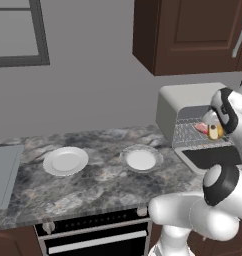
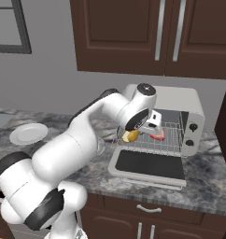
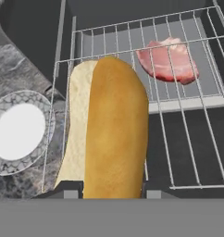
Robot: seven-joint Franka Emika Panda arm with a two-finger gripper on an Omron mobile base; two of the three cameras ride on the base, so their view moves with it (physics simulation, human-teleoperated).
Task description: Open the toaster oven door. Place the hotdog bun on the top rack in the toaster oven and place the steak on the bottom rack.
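The light grey toaster oven (image 2: 180, 100) stands at the counter's right end, and its door (image 2: 150, 164) lies open and flat in front. My gripper (image 3: 113, 192) is shut on the golden hotdog bun (image 3: 114, 129), holding it lengthwise just over the front left part of the pulled-out top rack (image 3: 188, 139). The pink steak (image 3: 167, 59) lies further in, seen through that rack's wires on the shelf below. In the right base view, the bun (image 2: 130, 136) hangs at the oven's mouth left of the steak (image 2: 157, 136). In the left base view the bun (image 1: 213, 131) sits beside the steak (image 1: 201, 128).
A white plate (image 1: 66, 160) and a patterned bowl (image 1: 141, 159) sit on the marble counter left of the oven. The bowl (image 3: 19, 132) lies just beside the rack's left edge. Dark wall cabinets (image 2: 147, 32) hang above. A black built-in oven (image 1: 93, 235) is under the counter.
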